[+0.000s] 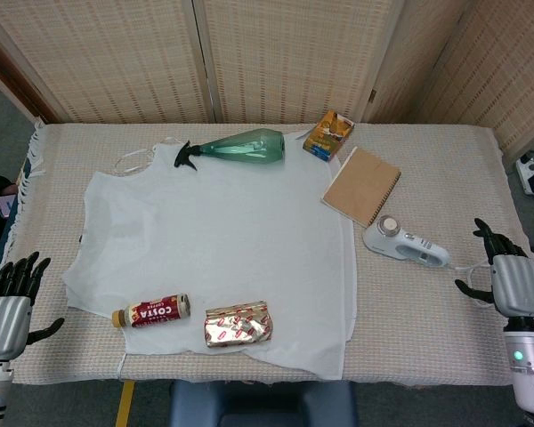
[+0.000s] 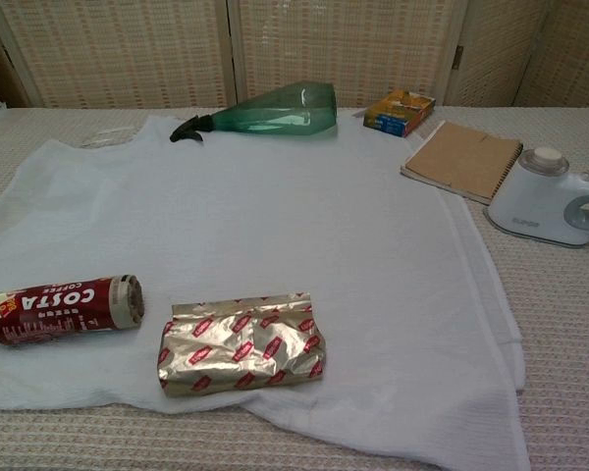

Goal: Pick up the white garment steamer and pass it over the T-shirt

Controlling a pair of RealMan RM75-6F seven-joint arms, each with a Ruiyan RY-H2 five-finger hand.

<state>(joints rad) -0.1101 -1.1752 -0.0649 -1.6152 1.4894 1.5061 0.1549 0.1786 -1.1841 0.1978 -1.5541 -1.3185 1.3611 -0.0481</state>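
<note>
Steamer (image 1: 406, 247) beside T-shirt (image 1: 222, 240), ungrasped.

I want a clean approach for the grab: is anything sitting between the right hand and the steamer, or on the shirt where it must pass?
Nothing visible lies between the right hand and the white garment steamer except its own cord. On the T-shirt lie a Costa bottle, a foil pouch and part of a green spray bottle.

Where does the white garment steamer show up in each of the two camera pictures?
Head view: the white garment steamer lies right of centre, just off the T-shirt's right edge.
Chest view: the steamer is at the far right edge, partly cut off.
Shared landmark: the brown notebook, just behind it.
</note>
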